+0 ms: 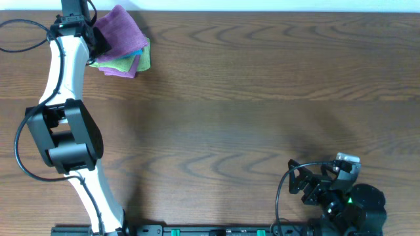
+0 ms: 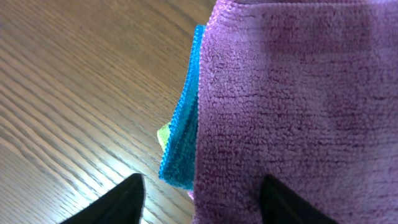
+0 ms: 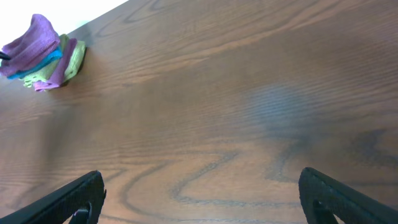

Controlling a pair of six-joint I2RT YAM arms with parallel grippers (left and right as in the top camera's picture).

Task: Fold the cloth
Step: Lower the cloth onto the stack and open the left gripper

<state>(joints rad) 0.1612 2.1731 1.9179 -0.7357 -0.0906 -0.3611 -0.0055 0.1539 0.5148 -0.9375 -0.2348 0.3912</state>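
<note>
- Overhead: the lilac cloth (image 1: pixel 120 26) lies rumpled on top of a small stack at the far left corner of the table (image 1: pixel 262 98). The left gripper (image 1: pixel 94 38) is at its edge, and the right gripper (image 1: pixel 316 180) rests well apart, near the front right.
- Left wrist: this view shows up close the plush pile and the blue cloth (image 2: pixel 180 143) directly beneath. The jaws stand spread and pinch nothing. The cloth looks soft, light and limp, and is best taken by a free corner or hem.
- Right wrist: the jaws are spread wide over bare wood. The stack shows side-on, with a green cloth (image 3: pixel 76 57) low in it.
</note>
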